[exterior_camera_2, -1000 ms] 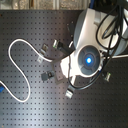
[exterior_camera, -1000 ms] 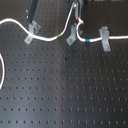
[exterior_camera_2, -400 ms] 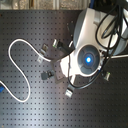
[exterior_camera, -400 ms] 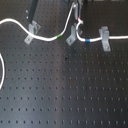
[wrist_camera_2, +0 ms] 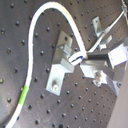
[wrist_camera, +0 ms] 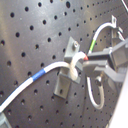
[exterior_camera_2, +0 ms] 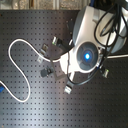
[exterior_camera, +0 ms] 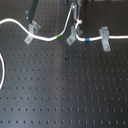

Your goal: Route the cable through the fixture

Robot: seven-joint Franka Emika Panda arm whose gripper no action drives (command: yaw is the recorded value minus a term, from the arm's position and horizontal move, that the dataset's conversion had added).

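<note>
The white cable point(exterior_camera: 45, 37) runs through the left fixture clip point(exterior_camera: 32, 33), shows its green band point(exterior_camera: 59, 36), and rises in a loop to my gripper point(exterior_camera: 76, 20). My gripper hangs just above the middle clip point(exterior_camera: 73, 36) and is shut on the cable. The blue band point(exterior_camera: 86, 38) lies between the middle clip and the right clip point(exterior_camera: 105, 38). In the first wrist view the fingers point(wrist_camera: 106, 56) pinch the cable point(wrist_camera: 75, 62) at the clip point(wrist_camera: 66, 80). The second wrist view shows the green band point(wrist_camera_2: 22, 95) and the clip point(wrist_camera_2: 61, 67).
The black perforated board point(exterior_camera: 65, 90) carries everything. In the second exterior view the arm's white body with a blue light point(exterior_camera_2: 87, 55) hides the middle of the fixture, and the slack cable forms a big loop point(exterior_camera_2: 17, 70) on the second exterior view's left.
</note>
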